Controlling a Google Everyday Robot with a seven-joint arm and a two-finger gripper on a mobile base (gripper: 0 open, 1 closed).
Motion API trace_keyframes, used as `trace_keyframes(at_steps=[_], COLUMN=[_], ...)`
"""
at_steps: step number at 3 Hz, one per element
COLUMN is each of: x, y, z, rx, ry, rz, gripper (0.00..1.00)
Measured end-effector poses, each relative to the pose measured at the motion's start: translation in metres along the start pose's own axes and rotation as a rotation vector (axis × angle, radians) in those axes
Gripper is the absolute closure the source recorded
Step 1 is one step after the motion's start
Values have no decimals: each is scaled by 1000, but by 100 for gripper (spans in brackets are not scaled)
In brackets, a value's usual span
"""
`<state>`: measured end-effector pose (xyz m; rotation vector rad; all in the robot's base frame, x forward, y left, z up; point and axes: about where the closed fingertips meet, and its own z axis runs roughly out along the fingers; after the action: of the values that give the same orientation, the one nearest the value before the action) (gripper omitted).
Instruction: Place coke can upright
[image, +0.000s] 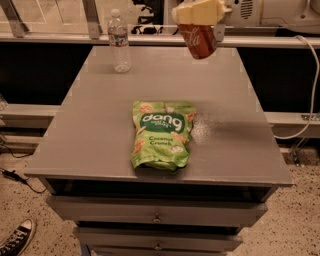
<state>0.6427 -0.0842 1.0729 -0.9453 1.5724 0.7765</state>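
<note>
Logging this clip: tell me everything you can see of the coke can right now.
The coke can is a red, metal-looking drink can with white script on its side. It hangs in the air, slightly tilted rather than upright. Its upper end is covered by the cream-coloured hand, which is closed on it at the top of the view. Its lower end is free, above the far right part of the grey table, and it touches nothing but the hand.

You're looking at an office or lab workspace: a grey desk (95, 145) with metal drawers (157, 212), a speckled terrazzo floor (297, 220), a white cable (309, 85) trailing at the right, and someone's sneaker (17, 238). Your tool (200, 22) hangs over the desk's far edge, clamped on the coke can (200, 42).
</note>
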Motion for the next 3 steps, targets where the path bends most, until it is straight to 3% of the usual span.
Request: trace_keyframes(at_steps=[3], x=[33], y=[-18], z=[-19], rx=[-17], ry=[-83], rz=[34], gripper=[100])
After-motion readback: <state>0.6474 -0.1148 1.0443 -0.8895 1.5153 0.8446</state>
